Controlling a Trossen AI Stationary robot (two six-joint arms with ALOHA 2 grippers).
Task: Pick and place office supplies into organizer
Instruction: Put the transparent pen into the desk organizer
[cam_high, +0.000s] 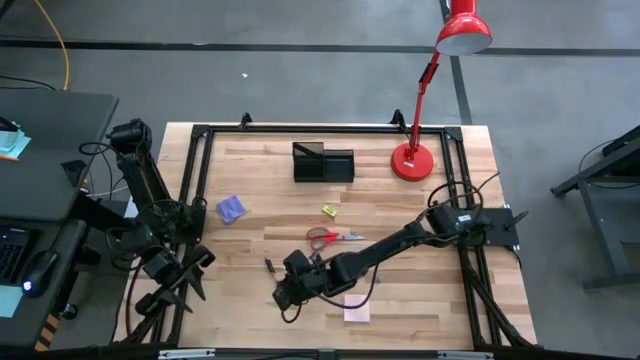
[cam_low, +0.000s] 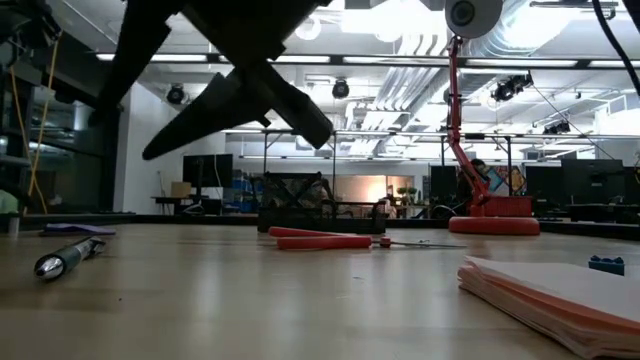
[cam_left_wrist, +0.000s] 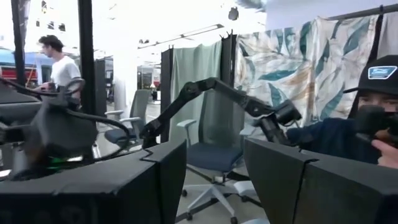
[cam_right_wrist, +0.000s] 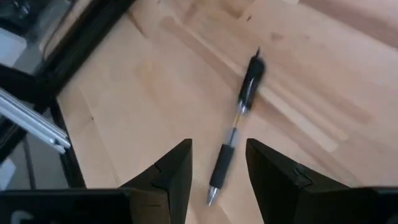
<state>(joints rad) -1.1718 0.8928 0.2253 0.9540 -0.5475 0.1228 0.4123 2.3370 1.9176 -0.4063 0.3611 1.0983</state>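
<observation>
**Right fingers lining up over a pen**

A dark pen (cam_right_wrist: 239, 121) is lying flat on the counter (cam_right_wrist: 155, 81), its grip end sitting directly between the right gripper (cam_right_wrist: 217, 163)'s 2 spread fingers and its cap end pointing away ahead of them. The fingers are holding nothing and appear to be hovering well above the wood. In the high view the right gripper (cam_high: 290, 288) is reaching toward the counter's near edge. The red-handled scissors (cam_high: 330, 237) are lying beyond the fingers, the pink note pad (cam_high: 356, 312) by the counter's near edge, and the organizer (cam_high: 323, 162) well apart at the far side, near the red lamp (cam_high: 412, 160).

The step in hand looks like the pick of this pen. To do it well, the fingers should probably be coming straight down, keeping the barrel centred in the gap, then closing across the rubbery grip section, not the tip, so the thin round body is not rolling out sideways.

The left gripper (cam_left_wrist: 211, 177) is waiting above the counter's left edge, fingers apart and empty.
</observation>
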